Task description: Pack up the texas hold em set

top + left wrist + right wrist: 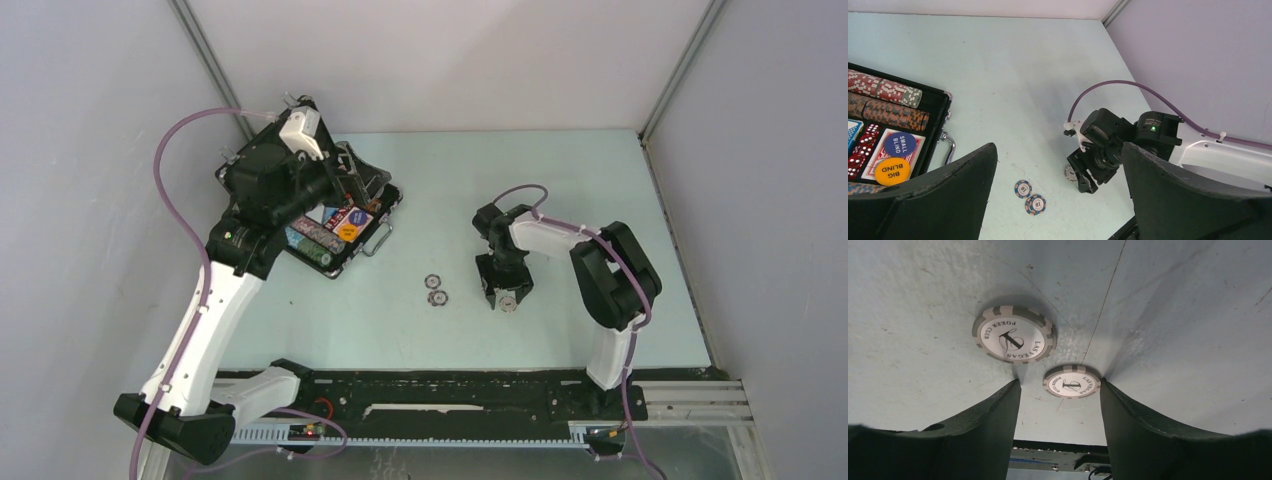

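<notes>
The black case [392,196] lies open at the back left. It holds rows of chips [895,92], red dice [865,142], a blue button [899,144] and an orange one [892,170]. My left gripper [345,185] hovers over the case, wide open and empty [1059,146]. Three blue "10" chips [1023,188] [1035,204] lie loose on the table [432,281]. My right gripper [505,295] stands tips-down on the table, open. A grey "1" chip [1071,382] lies between its fingertips against the right one. A second grey chip [1014,335] lies just beyond.
The case's silver handle [378,240] sticks out toward the loose chips. The table [560,180] is pale green with grey walls around it. A black rail [450,395] with the arm bases runs along the near edge.
</notes>
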`<action>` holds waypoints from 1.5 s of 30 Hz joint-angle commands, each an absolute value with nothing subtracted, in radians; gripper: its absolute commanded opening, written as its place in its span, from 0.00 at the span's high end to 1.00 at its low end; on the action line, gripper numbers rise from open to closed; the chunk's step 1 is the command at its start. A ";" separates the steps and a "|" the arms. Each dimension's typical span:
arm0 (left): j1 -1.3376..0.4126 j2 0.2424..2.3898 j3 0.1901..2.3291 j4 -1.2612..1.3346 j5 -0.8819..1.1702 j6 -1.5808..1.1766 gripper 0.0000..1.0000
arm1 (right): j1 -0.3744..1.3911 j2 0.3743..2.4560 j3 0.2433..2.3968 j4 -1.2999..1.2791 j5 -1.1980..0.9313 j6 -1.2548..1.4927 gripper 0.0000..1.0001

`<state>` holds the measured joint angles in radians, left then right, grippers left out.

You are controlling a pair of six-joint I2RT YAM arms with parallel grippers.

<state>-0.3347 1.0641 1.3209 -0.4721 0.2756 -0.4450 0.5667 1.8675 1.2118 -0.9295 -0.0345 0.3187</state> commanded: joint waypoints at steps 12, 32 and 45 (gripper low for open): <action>-0.326 1.057 1.295 -0.430 0.296 -0.450 0.00 | 0.521 1.881 1.179 -0.874 -0.032 0.307 0.31; -0.320 1.060 1.290 -0.421 0.315 -0.461 0.00 | 0.556 1.806 1.260 -0.912 -0.021 0.328 0.73; -0.316 1.060 1.290 -0.417 0.319 -0.462 0.00 | 0.563 1.917 1.407 -0.938 -0.021 0.316 0.64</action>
<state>-0.3244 1.0660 1.3052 -0.4438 0.2966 -0.4526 0.5541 1.8835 1.3670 -0.9192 -0.0303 0.3191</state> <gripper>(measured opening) 0.996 0.469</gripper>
